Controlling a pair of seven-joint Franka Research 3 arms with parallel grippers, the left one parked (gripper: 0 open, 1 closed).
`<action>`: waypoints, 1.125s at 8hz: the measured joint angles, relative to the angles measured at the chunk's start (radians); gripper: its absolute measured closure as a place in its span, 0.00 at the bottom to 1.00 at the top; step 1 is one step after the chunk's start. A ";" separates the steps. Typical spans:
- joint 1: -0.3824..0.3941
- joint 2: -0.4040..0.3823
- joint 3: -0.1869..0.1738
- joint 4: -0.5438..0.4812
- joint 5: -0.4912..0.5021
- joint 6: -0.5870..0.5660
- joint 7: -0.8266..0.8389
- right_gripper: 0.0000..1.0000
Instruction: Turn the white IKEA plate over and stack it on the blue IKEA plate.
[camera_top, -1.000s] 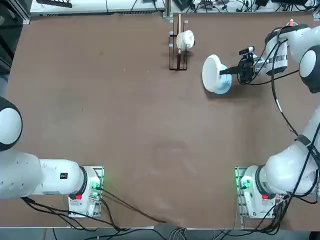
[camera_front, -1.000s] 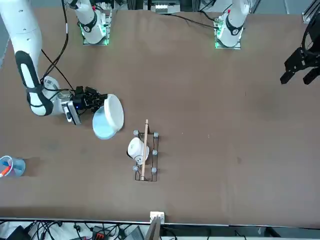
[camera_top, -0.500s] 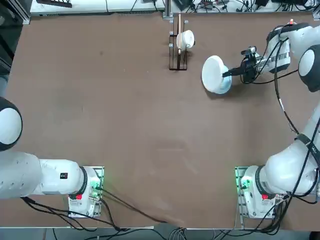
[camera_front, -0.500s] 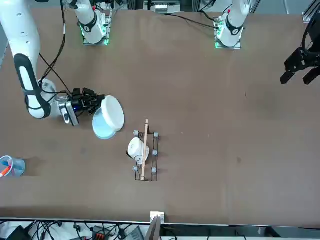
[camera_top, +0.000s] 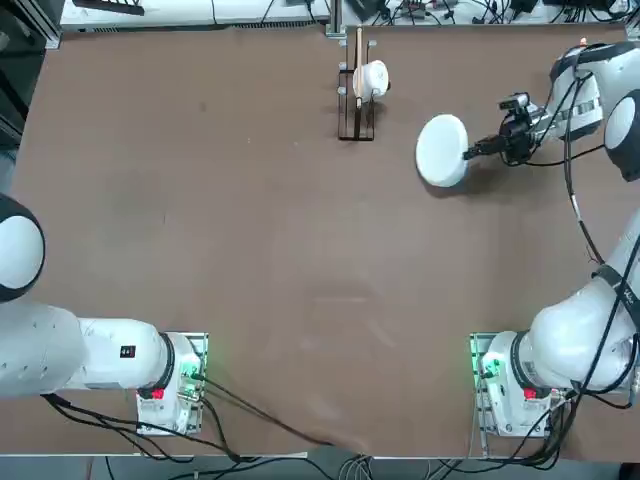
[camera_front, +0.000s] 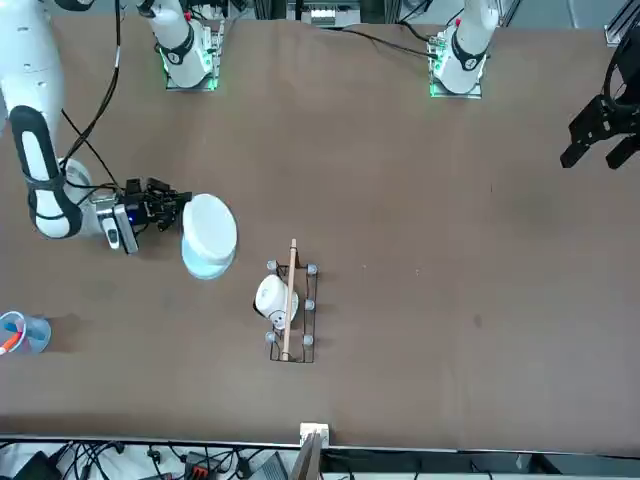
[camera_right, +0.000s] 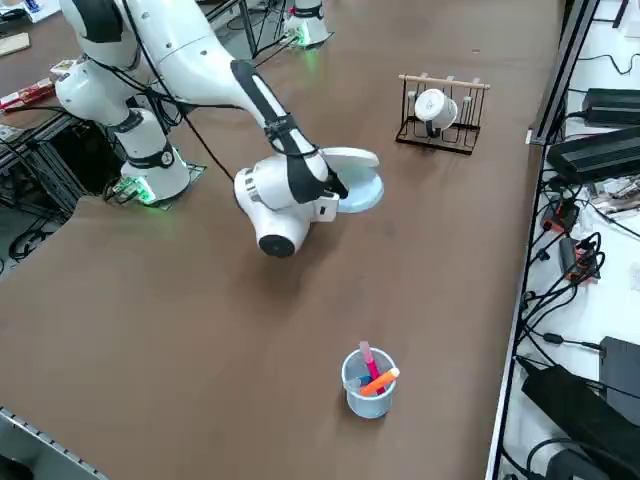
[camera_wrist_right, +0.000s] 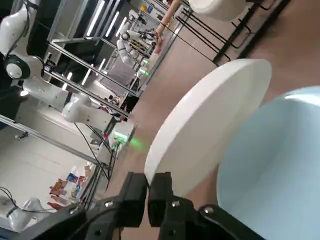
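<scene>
The white IKEA plate (camera_top: 441, 149) hangs nearly flat, underside up, just above the blue IKEA plate (camera_front: 206, 266), which lies on the table at the far right and shows only as a pale crescent (camera_right: 368, 194) beneath it. My right gripper (camera_top: 472, 150) is shut on the white plate's rim, coming in sideways from the right. In the front view the gripper (camera_front: 176, 205) meets the white plate (camera_front: 209, 228) at its edge. In the wrist view the fingers (camera_wrist_right: 150, 192) pinch the white plate's (camera_wrist_right: 210, 129) rim, with the blue plate (camera_wrist_right: 272, 160) below it.
A black wire cup rack (camera_top: 355, 90) holding a white cup (camera_top: 374, 78) stands at the far middle, close to the plates. A clear blue-tinted cup (camera_right: 369, 381) with pens sits at the far right corner. Cables trail from the right arm.
The gripper has tipped the white plate slightly flatter and drawn slightly to the right and lower, over the blue plate.
</scene>
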 joint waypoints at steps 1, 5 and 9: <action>-0.013 0.008 -0.002 0.018 -0.014 0.003 -0.002 0.85; -0.007 0.030 -0.001 0.075 -0.025 0.015 -0.002 0.29; -0.013 0.029 -0.052 0.193 -0.181 0.024 -0.003 0.00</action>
